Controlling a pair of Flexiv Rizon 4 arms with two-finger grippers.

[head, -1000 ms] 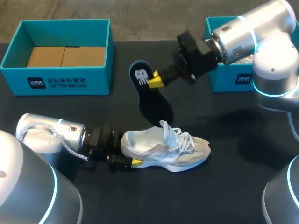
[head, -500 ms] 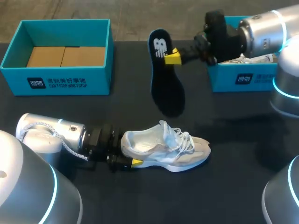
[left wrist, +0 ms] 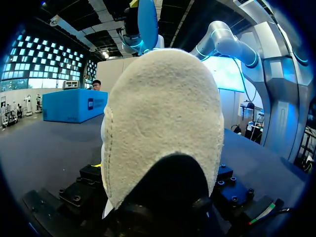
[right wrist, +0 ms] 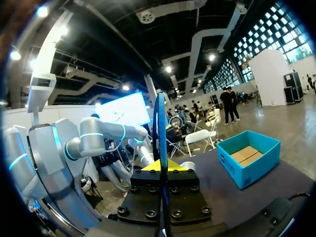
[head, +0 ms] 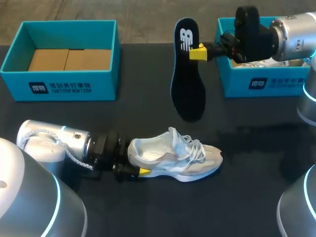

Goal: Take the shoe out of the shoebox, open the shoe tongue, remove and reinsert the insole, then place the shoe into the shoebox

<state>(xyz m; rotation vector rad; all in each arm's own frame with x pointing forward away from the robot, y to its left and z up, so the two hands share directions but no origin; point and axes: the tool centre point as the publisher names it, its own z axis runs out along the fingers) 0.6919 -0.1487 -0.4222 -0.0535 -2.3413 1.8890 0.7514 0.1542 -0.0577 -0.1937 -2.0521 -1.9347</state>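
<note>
- The left claw (head: 140,171) is clamped on the heel of the single shoe (head: 173,159), which rests on the dark tabletop (head: 256,158) with its toe pointing away from the claw.
- Only the left wrist view shows the heel's nap: a rounded, fuzzy cream surface. The white laces show only from the head view.
- Farther back, the right claw (head: 198,52) pinches the one insole (head: 187,84), dark and flat, hanging in the air with its broad end down.
- The right wrist view shows the insole edge-on, a thin blue blade between the yellow tips.
- Farthest away stand two open teal boxes: the left shoebox (head: 61,88), with a brown cardboard floor, and the right shoebox (head: 237,84).
</note>
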